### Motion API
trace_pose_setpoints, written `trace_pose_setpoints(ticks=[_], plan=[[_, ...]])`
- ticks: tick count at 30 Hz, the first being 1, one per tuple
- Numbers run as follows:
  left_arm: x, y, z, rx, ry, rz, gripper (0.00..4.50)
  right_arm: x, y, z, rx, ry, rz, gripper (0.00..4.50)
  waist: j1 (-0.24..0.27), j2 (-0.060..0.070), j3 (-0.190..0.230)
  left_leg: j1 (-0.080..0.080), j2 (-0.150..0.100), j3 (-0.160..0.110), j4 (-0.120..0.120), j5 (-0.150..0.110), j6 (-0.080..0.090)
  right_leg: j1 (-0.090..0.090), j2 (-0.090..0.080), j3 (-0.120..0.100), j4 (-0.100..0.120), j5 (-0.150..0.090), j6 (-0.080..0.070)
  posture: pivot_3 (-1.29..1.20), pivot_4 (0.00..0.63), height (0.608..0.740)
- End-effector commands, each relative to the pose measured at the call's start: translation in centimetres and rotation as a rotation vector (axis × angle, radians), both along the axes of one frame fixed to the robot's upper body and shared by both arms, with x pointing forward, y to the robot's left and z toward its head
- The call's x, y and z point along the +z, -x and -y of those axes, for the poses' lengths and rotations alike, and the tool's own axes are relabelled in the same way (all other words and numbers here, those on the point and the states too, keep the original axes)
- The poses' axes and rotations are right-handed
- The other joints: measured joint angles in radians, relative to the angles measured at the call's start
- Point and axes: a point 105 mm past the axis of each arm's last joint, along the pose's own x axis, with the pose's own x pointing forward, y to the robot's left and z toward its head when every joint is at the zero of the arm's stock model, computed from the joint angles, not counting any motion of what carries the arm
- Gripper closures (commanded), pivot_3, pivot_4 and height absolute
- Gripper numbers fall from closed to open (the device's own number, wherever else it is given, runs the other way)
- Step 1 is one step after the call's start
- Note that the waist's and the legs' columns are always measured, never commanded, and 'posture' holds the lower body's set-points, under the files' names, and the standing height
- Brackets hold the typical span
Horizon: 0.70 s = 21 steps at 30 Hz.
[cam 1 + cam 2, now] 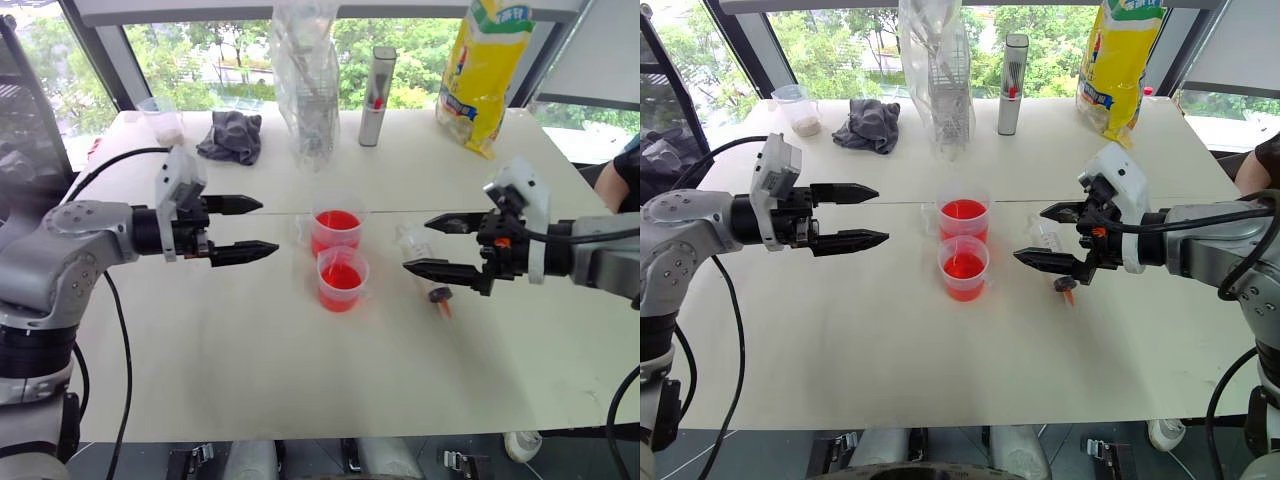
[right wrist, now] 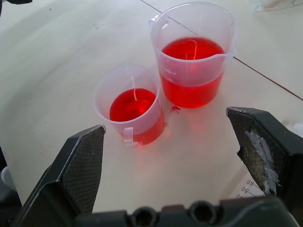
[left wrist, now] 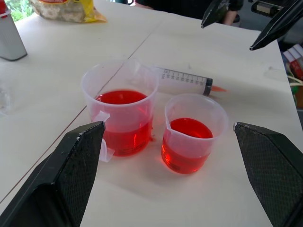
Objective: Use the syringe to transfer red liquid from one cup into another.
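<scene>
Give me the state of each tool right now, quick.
Left tool: open, holding nothing.
Right tool: open, holding nothing; the syringe lies on the table.

Red liquid translucent bright red-orange in clear cups; syringe clear, black scale marks, orange tip; cloth grey; bag yellow; table white.

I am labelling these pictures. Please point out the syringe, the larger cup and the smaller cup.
syringe [image 3: 182, 80]: left wrist view, on its clear barrel.
larger cup [image 3: 124, 130]: left wrist view, on its front wall.
smaller cup [image 3: 189, 151]: left wrist view, on its front wall.
</scene>
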Motion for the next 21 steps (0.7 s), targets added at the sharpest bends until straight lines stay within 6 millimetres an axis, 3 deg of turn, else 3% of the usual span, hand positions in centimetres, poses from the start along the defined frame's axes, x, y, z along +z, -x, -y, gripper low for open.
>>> trace_pose_setpoints(ticks=[1,21], plan=[[0.9,0.3,0.1,-0.005,0.006,0.041,0.0,1.3,0.3,0.1,0.003,0.001,0.067,0.05,0.0,0.0,0.0,0.0,0.0,0.0,0.0,0.0,0.0,0.0,0.0,0.0,0.0,0.0,0.0,0.0,0.15,0.74],[1.1,0.2,0.1,-0.005,0.018,0.049,0.0,1.2,0.3,1.3,-0.027,0.025,0.067,0.05,0.001,0.0,0.0,0.0,0.0,0.0,0.0,0.0,0.0,0.0,0.0,0.0,0.0,0.0,0.0,0.0,0.15,0.74]])
